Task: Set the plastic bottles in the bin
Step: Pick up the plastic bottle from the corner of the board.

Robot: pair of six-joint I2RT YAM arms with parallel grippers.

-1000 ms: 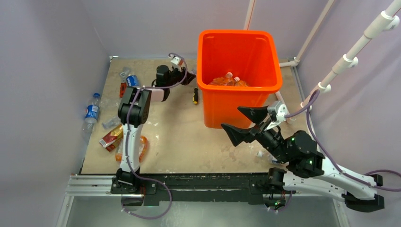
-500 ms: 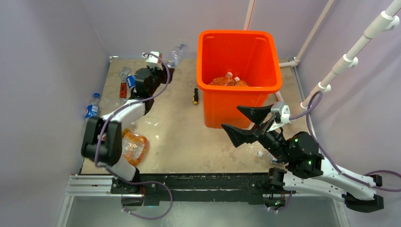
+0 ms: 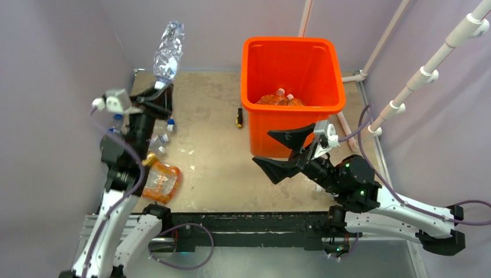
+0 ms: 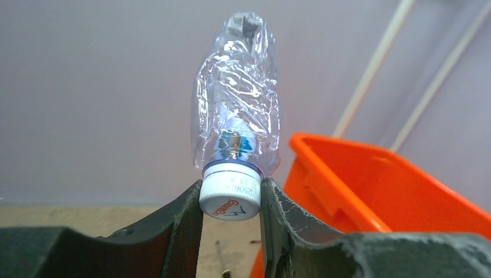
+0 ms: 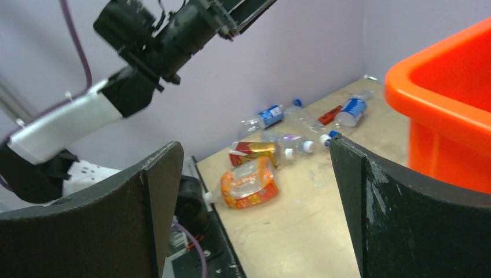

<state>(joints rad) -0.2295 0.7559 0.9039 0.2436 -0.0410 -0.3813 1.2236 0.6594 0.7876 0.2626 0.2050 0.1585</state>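
Now L gripper (image 3: 158, 94) pinches crushed clear bottle (image 4: 237, 116) by cap (image 4: 229, 198), up at 10 o'clock; R gripper (image 3: 279, 152) spread wide, 6 o'clock of bin (image 3: 289, 41).

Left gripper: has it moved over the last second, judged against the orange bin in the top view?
Yes. The left gripper, shut on the cap of a clear crushed bottle, has swung left, away from the orange bin, which stayed put.
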